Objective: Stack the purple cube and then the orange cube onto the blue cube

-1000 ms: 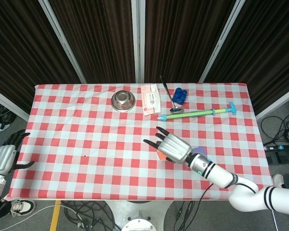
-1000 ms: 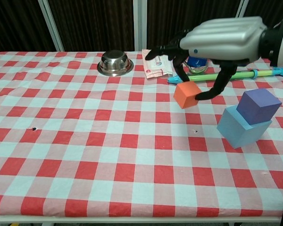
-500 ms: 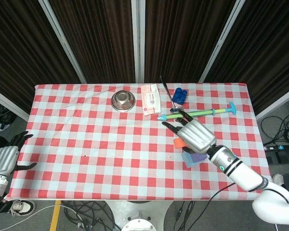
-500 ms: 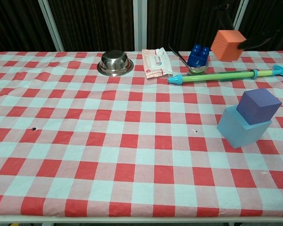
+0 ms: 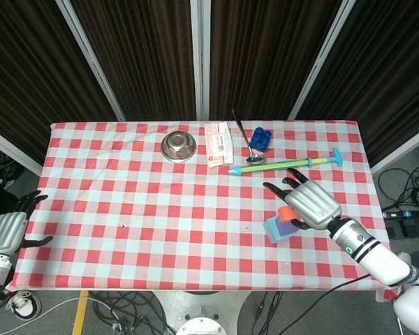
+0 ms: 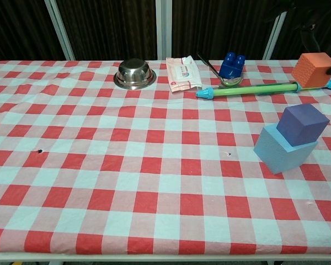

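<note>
The blue cube (image 6: 279, 149) stands on the table at the right with the purple cube (image 6: 302, 125) resting on top of it. My right hand (image 5: 309, 204) holds the orange cube (image 6: 314, 69) in the air, above and slightly right of the stack. In the head view the orange cube (image 5: 286, 213) peeks out under the hand, just over the purple cube (image 5: 285, 226) and blue cube (image 5: 274, 231). In the chest view only dark fingers show at the cube's upper edge. My left hand (image 5: 7, 230) hangs off the table's left edge, fingers apart, holding nothing.
A steel bowl (image 6: 135, 73), a pink packet (image 6: 183, 74), a spoon (image 6: 223, 78), a blue toy block (image 6: 232, 65) and a green-and-blue stick (image 6: 259, 88) lie along the far side of the checkered table (image 6: 127, 165).
My right hand lifted the orange cube off the table, carried it right and lowered it toward the stack. The left hand barely moved.
</note>
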`<state>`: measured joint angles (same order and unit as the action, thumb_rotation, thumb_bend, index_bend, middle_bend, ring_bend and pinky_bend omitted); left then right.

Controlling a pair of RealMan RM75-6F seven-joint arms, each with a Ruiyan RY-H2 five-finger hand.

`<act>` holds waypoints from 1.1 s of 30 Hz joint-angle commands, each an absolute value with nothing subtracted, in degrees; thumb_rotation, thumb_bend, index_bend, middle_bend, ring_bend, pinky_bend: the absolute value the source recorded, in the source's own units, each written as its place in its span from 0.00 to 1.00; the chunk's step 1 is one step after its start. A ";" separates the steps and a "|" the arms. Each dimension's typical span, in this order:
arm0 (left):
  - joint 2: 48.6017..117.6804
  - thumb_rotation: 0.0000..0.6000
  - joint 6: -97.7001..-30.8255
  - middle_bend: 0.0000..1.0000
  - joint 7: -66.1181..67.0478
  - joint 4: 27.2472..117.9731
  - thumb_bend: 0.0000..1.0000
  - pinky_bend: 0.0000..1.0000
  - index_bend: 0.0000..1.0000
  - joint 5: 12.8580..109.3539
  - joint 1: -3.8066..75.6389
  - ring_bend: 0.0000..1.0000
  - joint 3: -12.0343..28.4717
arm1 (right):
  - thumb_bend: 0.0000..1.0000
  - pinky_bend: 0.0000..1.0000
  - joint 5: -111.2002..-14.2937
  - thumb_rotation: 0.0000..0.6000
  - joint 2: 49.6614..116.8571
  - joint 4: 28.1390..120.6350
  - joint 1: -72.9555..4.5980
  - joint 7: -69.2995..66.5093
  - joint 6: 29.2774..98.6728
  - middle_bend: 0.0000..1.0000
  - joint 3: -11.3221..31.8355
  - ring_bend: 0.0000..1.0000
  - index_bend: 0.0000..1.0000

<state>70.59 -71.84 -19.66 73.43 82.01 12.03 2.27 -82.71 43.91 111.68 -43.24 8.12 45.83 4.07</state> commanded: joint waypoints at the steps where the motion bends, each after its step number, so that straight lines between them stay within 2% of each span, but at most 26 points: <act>1: 70.56 1.00 -71.87 0.19 -19.89 73.33 0.09 0.28 0.22 81.83 11.98 0.12 2.40 | 0.17 0.04 -85.11 1.00 42.95 110.24 -41.95 6.10 45.95 0.51 2.98 0.17 0.00; 10: 70.72 1.00 -71.94 0.19 -19.38 73.32 0.09 0.28 0.22 81.93 12.06 0.12 2.41 | 0.17 0.04 -90.92 1.00 44.05 106.21 -41.09 1.27 45.68 0.51 1.50 0.17 0.00; 23: 71.41 1.00 -71.49 0.19 -17.97 72.61 0.09 0.28 0.22 81.59 12.19 0.12 2.35 | 0.17 0.08 -100.85 1.00 49.01 96.82 -41.52 -4.73 50.01 0.50 -0.25 0.17 0.00; 33: 71.77 1.00 -70.96 0.19 -17.81 72.02 0.09 0.28 0.22 81.15 12.30 0.12 2.46 | 0.17 0.09 -103.42 1.00 51.75 92.86 -42.25 -8.42 51.53 0.50 -1.49 0.17 0.00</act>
<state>71.77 -70.96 -17.81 72.02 81.15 12.30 2.47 -103.34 51.67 92.93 -42.20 -8.34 51.48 -1.41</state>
